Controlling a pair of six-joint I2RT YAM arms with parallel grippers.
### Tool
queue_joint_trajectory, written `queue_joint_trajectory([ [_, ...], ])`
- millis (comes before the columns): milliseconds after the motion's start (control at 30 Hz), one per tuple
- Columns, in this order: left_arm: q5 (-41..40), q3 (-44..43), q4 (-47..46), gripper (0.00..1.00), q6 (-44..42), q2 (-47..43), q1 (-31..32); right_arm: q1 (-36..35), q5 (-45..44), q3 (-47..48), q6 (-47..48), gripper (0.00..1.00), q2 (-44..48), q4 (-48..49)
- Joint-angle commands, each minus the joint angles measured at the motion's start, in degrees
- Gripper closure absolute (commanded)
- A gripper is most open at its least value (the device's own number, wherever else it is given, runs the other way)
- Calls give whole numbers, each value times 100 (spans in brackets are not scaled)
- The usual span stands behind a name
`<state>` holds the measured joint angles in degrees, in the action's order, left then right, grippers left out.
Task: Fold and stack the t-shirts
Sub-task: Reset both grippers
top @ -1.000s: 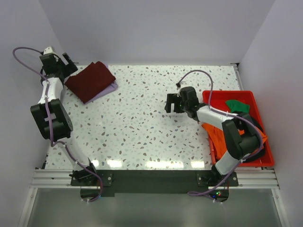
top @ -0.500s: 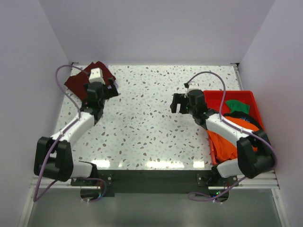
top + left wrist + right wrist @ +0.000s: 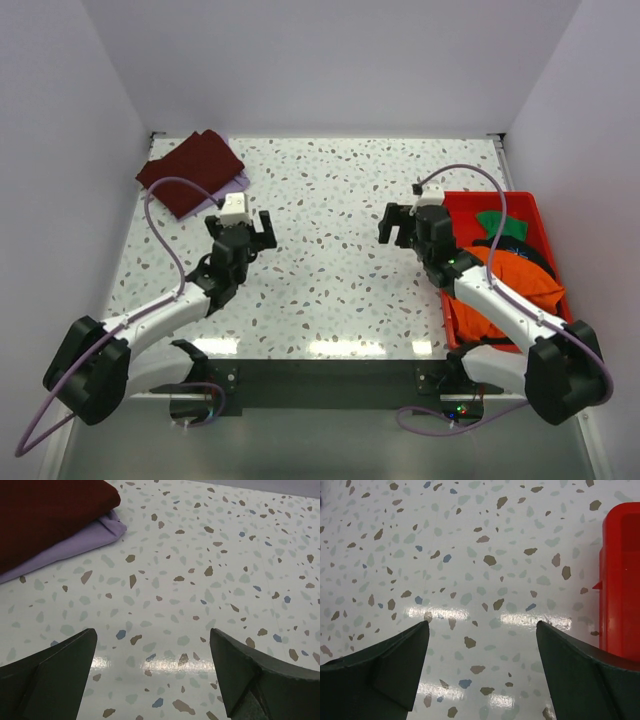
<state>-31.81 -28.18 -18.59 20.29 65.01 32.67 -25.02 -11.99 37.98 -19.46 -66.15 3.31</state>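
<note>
Progress: maroon tee lies folded atop lavender tee, well left of red bin; orange tee and green tee wait inside it. Left tool and right tool gape, empty.

Looking down from above, the lavender tee is nearly all buried under the maroon tee; only a thin strip peeks out along its right side. The right arm lies across the red bin and covers much of the orange tee. The green tee is too small to make out its folds. In the left wrist view both stacked tees run off the top-left corner. In the right wrist view just 1 wall of the bin shows, cut by the right edge. The left gripper and right gripper each show only 2 finger ends, with the rest lost below the frame.
</note>
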Motion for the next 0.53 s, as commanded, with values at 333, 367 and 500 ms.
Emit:
queue_joint_trajectory([
  [333, 281, 32, -400, 0, 62, -419, 21, 6, -752, -54, -93, 9, 383, -314],
  [367, 298, 41, -400, 0, 62, -428, 21, 5, -770, -54, -101, 8, 410, -314],
  [500, 298, 32, -356, 0, 89, -463, 12, 14, -919, 43, -128, 7, 410, -594],
])
